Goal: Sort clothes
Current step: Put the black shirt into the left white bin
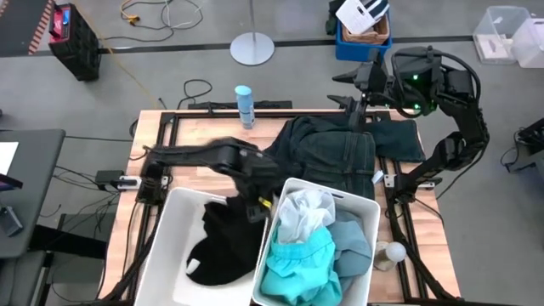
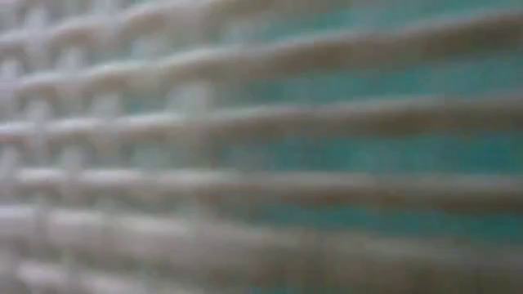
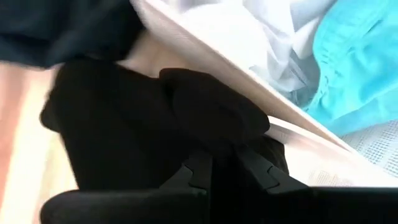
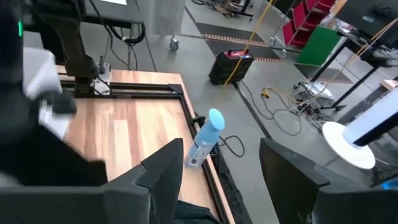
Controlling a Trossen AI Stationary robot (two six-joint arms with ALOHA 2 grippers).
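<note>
1. Close against the low camera sits the perforated wall of a white bin (image 2: pixel 122 122), with turquoise showing through its holes.
2. Left gripper (image 3: pixel 214 171) is up over the left bin (image 1: pixel 166 246), its fingers pressed nearly together, pinching a fold of the black garment (image 1: pixel 225 246) that lies heaped there.
3. Right gripper (image 4: pixel 221 171) hangs above the far right corner of the table with its fingers spread, holding nothing; the blue bottle (image 4: pixel 205 140) stands beyond it.
4. Right bin (image 1: pixel 365 208) holds the turquoise garment (image 1: pixel 297 263), a pale grey-blue one (image 1: pixel 353 242) and a white one (image 1: pixel 306 208).
5. Still unsorted, a dark green garment (image 1: pixel 336 149) lies spread on the table behind the bins.
6. These clothes look light, limp and likely to drape; I judge a pinch on a raised fold or hem safest, since the cloth will trail and may snag a bin rim.
</note>
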